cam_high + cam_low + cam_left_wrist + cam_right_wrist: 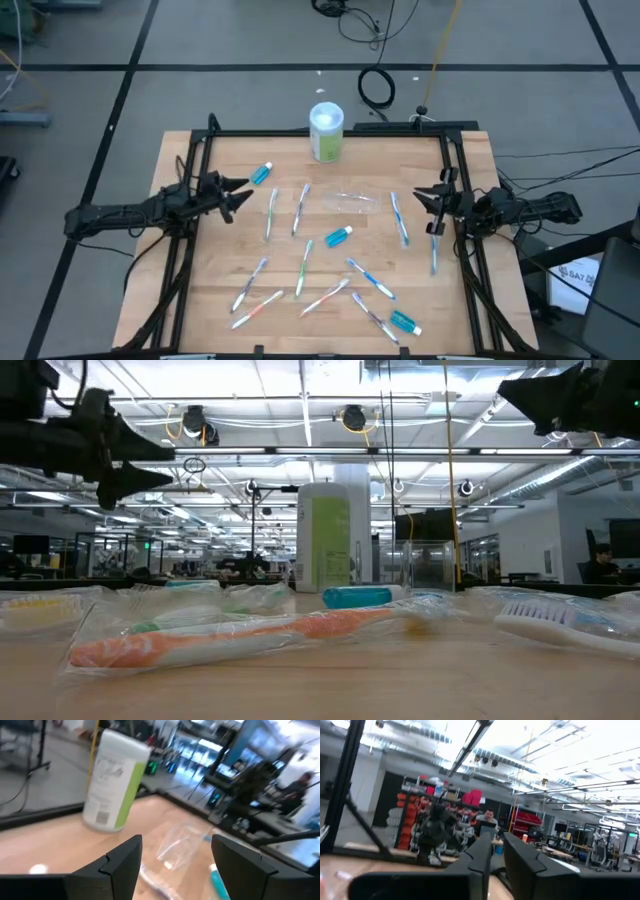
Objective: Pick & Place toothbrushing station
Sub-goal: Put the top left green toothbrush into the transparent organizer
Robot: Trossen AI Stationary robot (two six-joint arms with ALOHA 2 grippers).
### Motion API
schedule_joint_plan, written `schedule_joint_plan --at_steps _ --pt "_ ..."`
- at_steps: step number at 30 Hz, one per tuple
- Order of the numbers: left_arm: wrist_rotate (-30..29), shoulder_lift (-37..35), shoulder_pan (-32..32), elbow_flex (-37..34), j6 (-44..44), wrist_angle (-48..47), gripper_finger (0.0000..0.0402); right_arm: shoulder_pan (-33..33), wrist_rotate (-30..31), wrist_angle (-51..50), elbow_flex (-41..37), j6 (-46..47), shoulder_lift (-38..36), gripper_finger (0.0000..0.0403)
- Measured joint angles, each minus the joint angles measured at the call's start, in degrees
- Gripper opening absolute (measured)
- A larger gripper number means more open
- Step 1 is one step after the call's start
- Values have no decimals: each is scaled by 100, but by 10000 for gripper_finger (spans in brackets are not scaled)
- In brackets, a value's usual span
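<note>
I work over a pale wooden table (330, 285) framed by black rails, set on a grey floor crossed with dark tape lines. Beyond the far edge a black cable (377, 88) lies coiled on the floor. Level across the boards I see a long hall with ceiling lights and pipes, shelves with red and orange bins, and a person seated at a desk far back.

The toothbrushes lie scattered flat on the wood, each in clear wrapping: an orange-pink toothbrush (235, 637) close to the low camera, a green toothbrush (304, 269) near the middle, and a blue toothbrush (400, 219) near my right side. One teal tube (262, 174) rests near my left gripper, a second teal tube (339, 237) at the centre, a third teal tube (405, 322) toward the front right corner. The clear plastic container stands upright just behind the centre. A white and green canister (327, 132) stands upright at the far edge.

My left gripper (238, 197) hangs at the left rail, fingers spread wide and empty. My right gripper (424, 196) hangs above the right rail, fingers almost together with a thin slit between them, holding nothing
</note>
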Motion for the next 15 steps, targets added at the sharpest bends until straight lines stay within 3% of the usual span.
schedule_joint_plan --at_steps 7,15 --pt "-23 1639 191 702 -215 -76 243 -302 4 1152 71 498 1093 102" --pt "-182 3510 229 1422 -745 -940 243 -579 -4 1155 623 1122 2556 129"
